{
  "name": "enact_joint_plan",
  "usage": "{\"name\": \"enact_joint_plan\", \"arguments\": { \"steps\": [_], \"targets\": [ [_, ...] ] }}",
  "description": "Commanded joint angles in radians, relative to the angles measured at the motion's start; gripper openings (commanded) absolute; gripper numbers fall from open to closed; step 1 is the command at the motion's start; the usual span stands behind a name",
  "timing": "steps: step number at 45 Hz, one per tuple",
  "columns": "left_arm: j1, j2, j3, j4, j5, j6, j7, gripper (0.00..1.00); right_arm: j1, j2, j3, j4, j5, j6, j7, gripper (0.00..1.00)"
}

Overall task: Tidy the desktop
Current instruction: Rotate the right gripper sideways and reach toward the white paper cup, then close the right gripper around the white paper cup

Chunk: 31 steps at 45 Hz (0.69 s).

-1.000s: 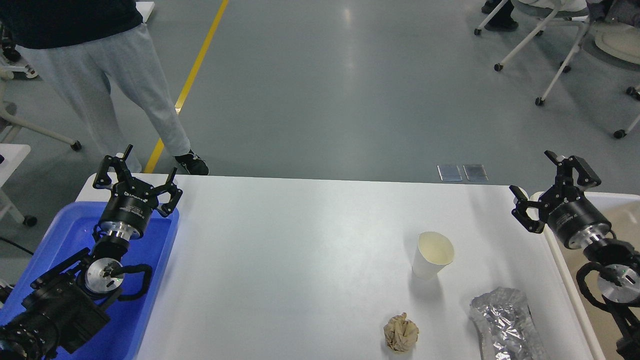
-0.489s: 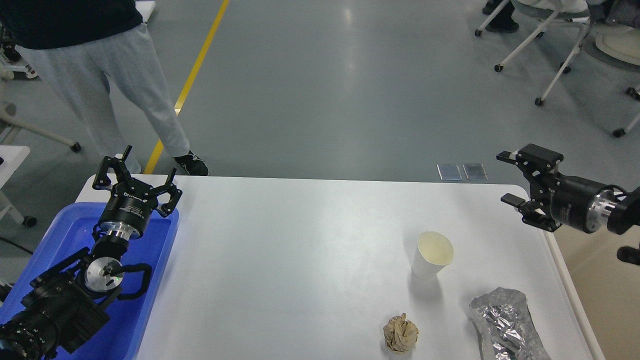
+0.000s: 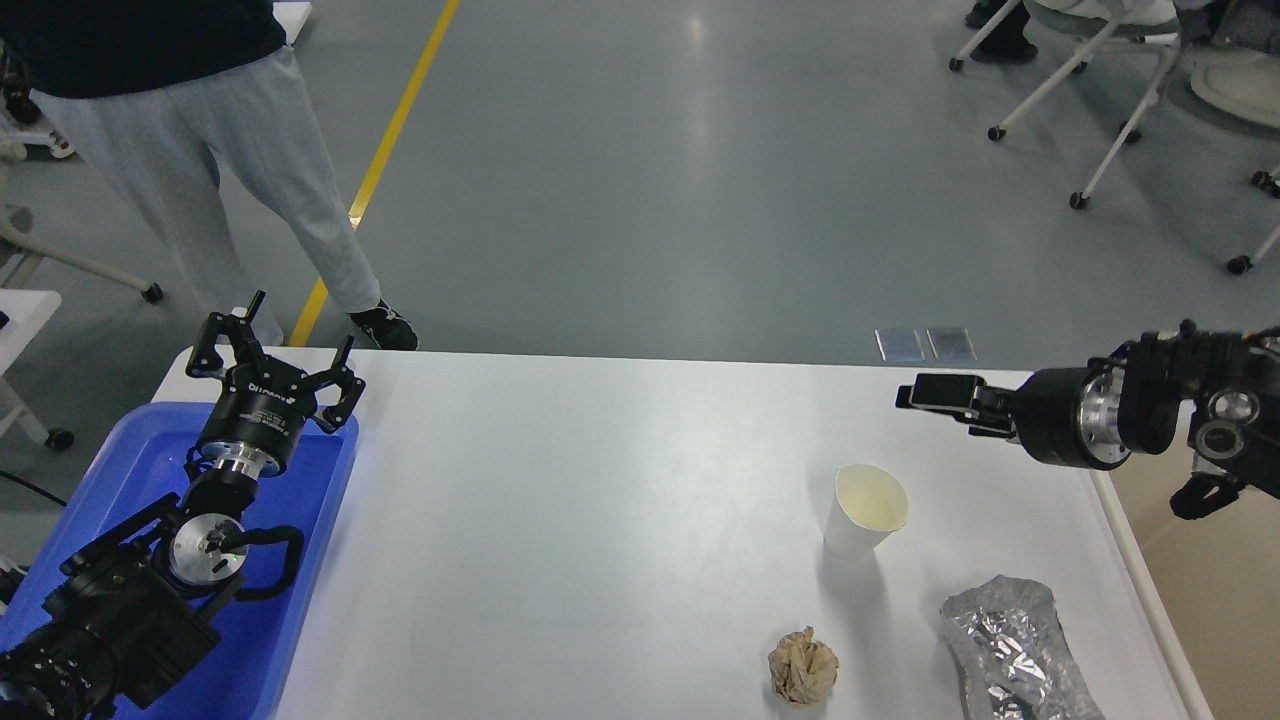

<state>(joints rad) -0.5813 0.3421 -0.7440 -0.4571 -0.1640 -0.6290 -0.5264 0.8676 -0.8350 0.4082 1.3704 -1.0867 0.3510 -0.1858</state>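
Note:
The white desktop [image 3: 600,500] fills the middle of the head view. On its right part stand an upright white paper cup [image 3: 864,511], a crumpled brown paper ball [image 3: 802,665] near the front edge, and a crumpled silver foil bag [image 3: 1010,650] at the front right. My left gripper [image 3: 277,348] is open and empty above the far end of the blue tray. My right gripper [image 3: 935,392] points left, above the table just beyond and right of the cup. It is seen side-on, so its fingers cannot be told apart.
A blue plastic tray [image 3: 310,520] lies along the table's left side under my left arm. A beige white-rimmed bin [image 3: 1215,590] stands at the right edge. A person in grey trousers [image 3: 230,150] stands beyond the far left corner. Wheeled chairs [image 3: 1100,90] stand far right.
My right arm has swung from over the bin leftward and turned, so its gripper now points left above the table near the cup. The left arm and the objects have not moved.

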Motion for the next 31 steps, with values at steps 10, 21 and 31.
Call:
{"name": "enact_joint_plan", "arguments": {
  "steps": [10,21,31],
  "targets": [
    [-0.002,0.0,0.0,0.0,0.0,0.0,0.0,1.0,0.08,0.074,-0.226,-0.01,-0.219,-0.009,0.006,1.0],
    [-0.002,0.0,0.0,0.0,0.001,0.0,0.0,1.0,0.063,0.165,-0.236,-0.132,-0.262,-0.012,0.02,1.0],
    [-0.002,0.0,0.0,0.0,0.001,-0.001,0.0,1.0,0.01,0.198,-0.236,-0.183,-0.263,-0.02,0.039,1.0]
  ]
}}
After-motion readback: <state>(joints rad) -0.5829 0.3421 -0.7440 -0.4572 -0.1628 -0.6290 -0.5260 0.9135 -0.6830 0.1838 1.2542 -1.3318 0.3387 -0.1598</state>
